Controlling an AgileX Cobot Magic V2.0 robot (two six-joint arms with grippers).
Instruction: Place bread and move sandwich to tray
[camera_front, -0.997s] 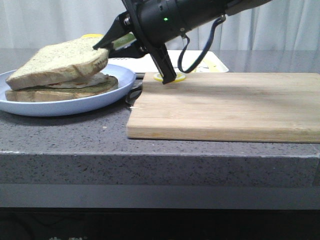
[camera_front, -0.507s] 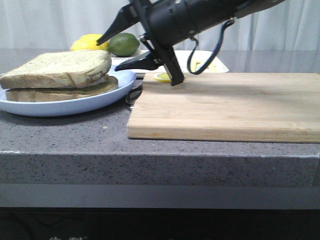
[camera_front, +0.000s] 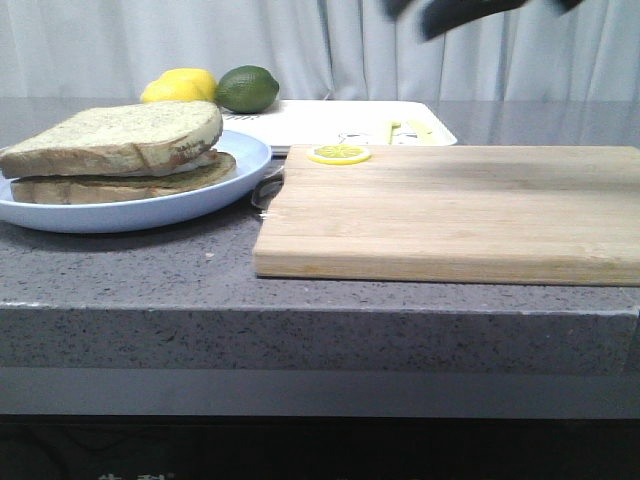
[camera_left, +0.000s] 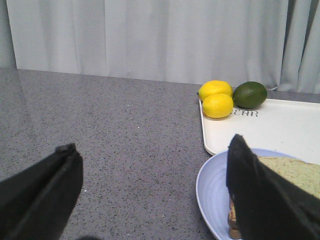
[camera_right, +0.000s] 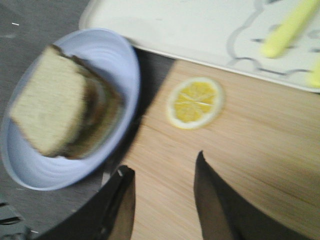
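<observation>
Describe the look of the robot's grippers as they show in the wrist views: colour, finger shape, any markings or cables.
Both are matte black. The left gripper has two broad wedge-shaped fingers tapering to pointed tips. The right gripper has two narrower, blade-like fingers, blurred here. No markings, labels or cables show on either in these views. In the front view only a dark blurred piece of arm appears at the top edge.

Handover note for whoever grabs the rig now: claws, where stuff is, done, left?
Left claw: open, empty, low beside the plate.
Right claw: open, empty, raised above the cutting board.
Bread: on top of the sandwich, which sits on the plate, on the counter.
Tray: behind the board, holding two lemons and a lime.
Done: bread placed.
Left: move plate with sandwich onto tray.
</observation>
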